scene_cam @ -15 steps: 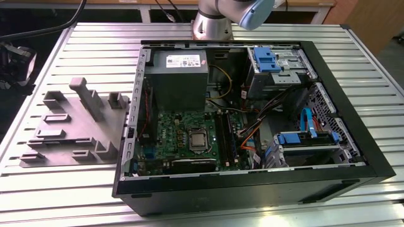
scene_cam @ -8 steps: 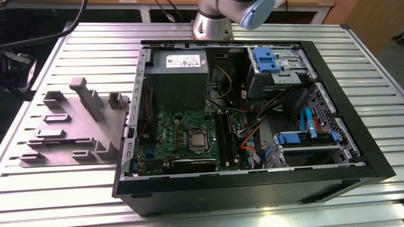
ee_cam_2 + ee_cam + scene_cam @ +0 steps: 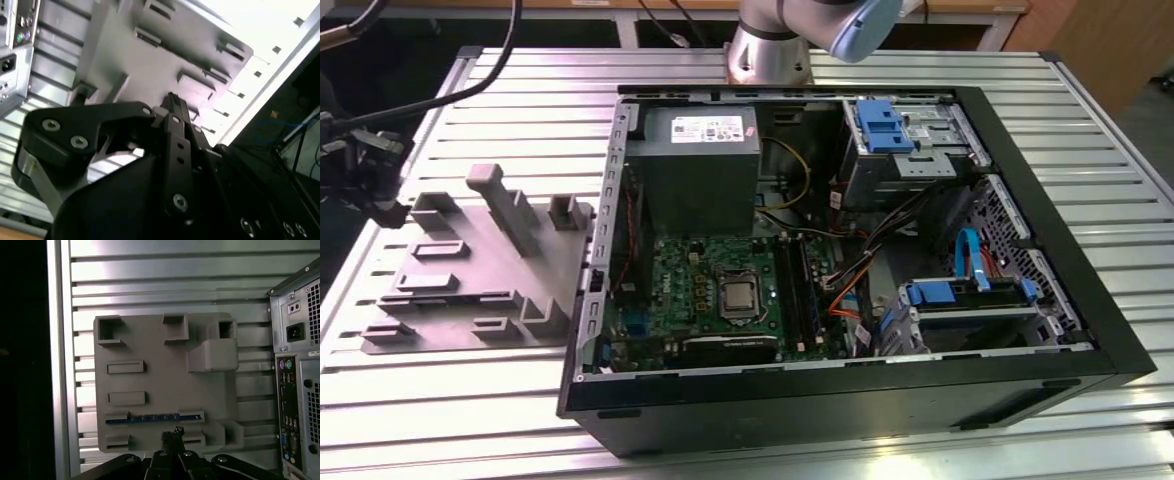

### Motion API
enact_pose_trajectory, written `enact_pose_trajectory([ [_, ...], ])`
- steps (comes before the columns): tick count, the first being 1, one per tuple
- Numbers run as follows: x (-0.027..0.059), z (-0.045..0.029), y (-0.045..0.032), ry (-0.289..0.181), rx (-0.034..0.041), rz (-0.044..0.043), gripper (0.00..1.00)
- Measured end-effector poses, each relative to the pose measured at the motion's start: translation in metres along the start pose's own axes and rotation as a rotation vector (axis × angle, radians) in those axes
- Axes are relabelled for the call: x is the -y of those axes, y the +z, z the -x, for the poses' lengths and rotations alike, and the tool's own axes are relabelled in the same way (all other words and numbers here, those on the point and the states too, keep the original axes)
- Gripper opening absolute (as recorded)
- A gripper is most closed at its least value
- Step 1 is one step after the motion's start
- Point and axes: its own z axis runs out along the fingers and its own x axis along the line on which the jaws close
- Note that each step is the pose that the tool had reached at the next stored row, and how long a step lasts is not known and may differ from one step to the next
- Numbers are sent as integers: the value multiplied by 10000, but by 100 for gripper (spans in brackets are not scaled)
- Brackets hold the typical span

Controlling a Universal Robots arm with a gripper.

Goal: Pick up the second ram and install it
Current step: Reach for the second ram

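The second ram (image 3: 150,417) is a thin blue stick lying in a long slot of the grey fixture plate (image 3: 150,375). In both wrist views my gripper (image 3: 172,433) hovers short of that slot, its dark fingers (image 3: 176,130) pressed together with nothing between them. The gripper's tips (image 3: 172,100) point at the fixture's raised ribs. In the exterior view the fixture plate (image 3: 467,270) lies at the left of the open computer case (image 3: 854,250), and my black gripper assembly (image 3: 367,170) hangs at the far left edge beside the plate. The green motherboard (image 3: 720,290) lies in the case floor.
A grey power supply (image 3: 700,160) sits at the back of the case, with blue drive brackets (image 3: 881,125) and orange cables (image 3: 847,300) on the exterior view's right. The case's rear ports (image 3: 295,390) stand close beside the fixture. The ribbed metal table (image 3: 520,100) ends just past the plate.
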Motion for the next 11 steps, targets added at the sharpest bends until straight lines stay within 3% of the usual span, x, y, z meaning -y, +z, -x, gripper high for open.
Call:
enact_pose_trajectory([
  [11,9,2,187,1,-1,-1,10],
])
